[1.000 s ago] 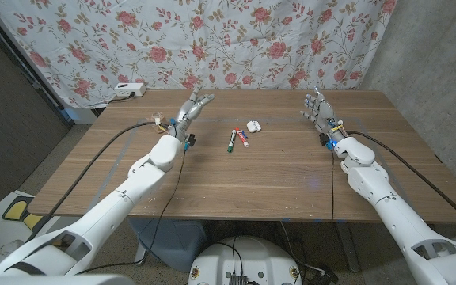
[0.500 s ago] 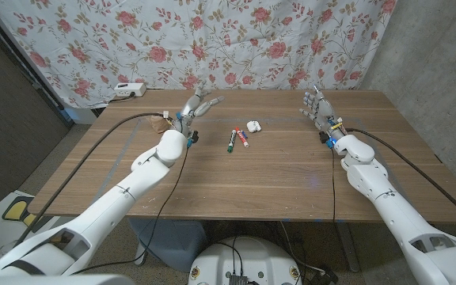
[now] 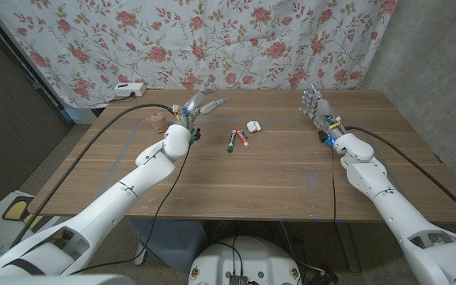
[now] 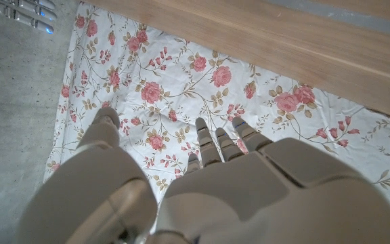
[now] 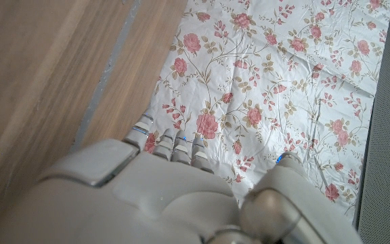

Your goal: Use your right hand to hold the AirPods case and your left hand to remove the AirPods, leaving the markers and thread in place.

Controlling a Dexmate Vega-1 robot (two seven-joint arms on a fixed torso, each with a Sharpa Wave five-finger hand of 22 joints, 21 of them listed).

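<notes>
The white AirPods case (image 3: 252, 125) lies on the wooden table (image 3: 275, 170) near the middle back. Two markers (image 3: 237, 139) lie just left of it, one with a green cap and one red and blue. A spool of thread (image 3: 158, 120) stands at the back left. My left hand (image 3: 199, 104) hovers open at the back left, fingers spread toward the case, well short of it. My right hand (image 3: 316, 108) stands open at the back right, fingers up, far from the case. Both wrist views show the palms of my left hand (image 4: 202, 183) and right hand (image 5: 175, 190) against the floral cloth.
A floral cloth (image 3: 212, 39) hangs behind the table. A white power strip (image 3: 128, 90) sits beyond the back left corner. Black cables run along both arms. Bare wood spreads across the front half of the table.
My left hand has swung to the right toward the markers, and the thread spool now shows clear of it. My right hand has barely shifted.
</notes>
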